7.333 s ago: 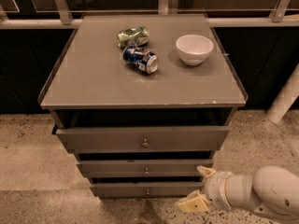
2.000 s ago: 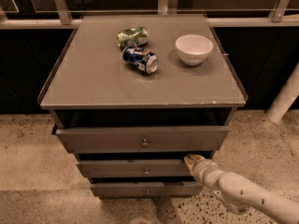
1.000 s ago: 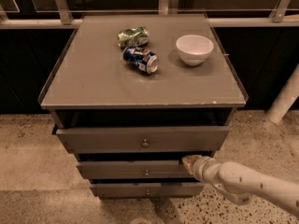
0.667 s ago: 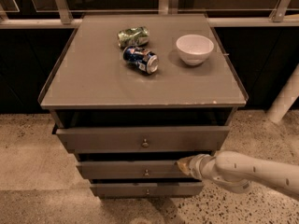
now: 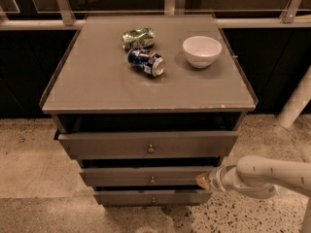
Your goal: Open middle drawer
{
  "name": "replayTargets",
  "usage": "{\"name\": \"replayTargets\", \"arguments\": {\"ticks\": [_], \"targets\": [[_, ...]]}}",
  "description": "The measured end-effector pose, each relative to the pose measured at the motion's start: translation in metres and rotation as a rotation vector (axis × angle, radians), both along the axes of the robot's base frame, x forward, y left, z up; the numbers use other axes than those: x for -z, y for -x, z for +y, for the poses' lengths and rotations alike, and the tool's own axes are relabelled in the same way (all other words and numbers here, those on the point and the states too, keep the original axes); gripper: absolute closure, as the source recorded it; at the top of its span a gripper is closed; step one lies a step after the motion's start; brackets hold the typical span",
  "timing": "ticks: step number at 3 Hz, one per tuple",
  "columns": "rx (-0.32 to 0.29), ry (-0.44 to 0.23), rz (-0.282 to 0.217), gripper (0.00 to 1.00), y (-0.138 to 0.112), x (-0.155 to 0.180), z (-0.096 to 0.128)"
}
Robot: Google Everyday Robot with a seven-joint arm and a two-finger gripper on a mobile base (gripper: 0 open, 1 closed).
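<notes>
The middle drawer (image 5: 116,176) is the second of three grey-brown fronts in the cabinet, with a small round metal knob (image 5: 152,179) at its centre. Its front stands slightly out under the top drawer (image 5: 107,144). My gripper (image 5: 203,180) is at the right end of the middle drawer's front, level with its knob and well to the right of it, touching or nearly touching the front. My white arm (image 5: 262,176) comes in from the right edge. The bottom drawer (image 5: 121,197) sits below.
On the cabinet top (image 5: 97,81) lie a green can (image 5: 138,37) and a blue can (image 5: 146,62) on their sides, with a white bowl (image 5: 201,50) to the right. A white post (image 5: 296,103) stands at the right. Speckled floor (image 5: 29,178) surrounds the cabinet.
My gripper has moved down to the right end of the middle drawer, and the arm now lies more level. The drawers look unchanged.
</notes>
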State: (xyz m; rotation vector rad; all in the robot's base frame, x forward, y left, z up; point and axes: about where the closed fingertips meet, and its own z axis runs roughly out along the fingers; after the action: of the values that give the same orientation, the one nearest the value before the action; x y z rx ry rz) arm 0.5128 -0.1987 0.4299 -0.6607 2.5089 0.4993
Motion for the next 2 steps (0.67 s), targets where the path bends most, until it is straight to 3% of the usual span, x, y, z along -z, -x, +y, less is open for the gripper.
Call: {"name": "replayTargets", "arguments": {"ticks": [1,2], "targets": [[0.067,0.016,-0.102,1.0,-0.009,-0.009,-0.017],[0.109,-0.063,-0.272,1.0,-0.022,-0.062,0.005]]}}
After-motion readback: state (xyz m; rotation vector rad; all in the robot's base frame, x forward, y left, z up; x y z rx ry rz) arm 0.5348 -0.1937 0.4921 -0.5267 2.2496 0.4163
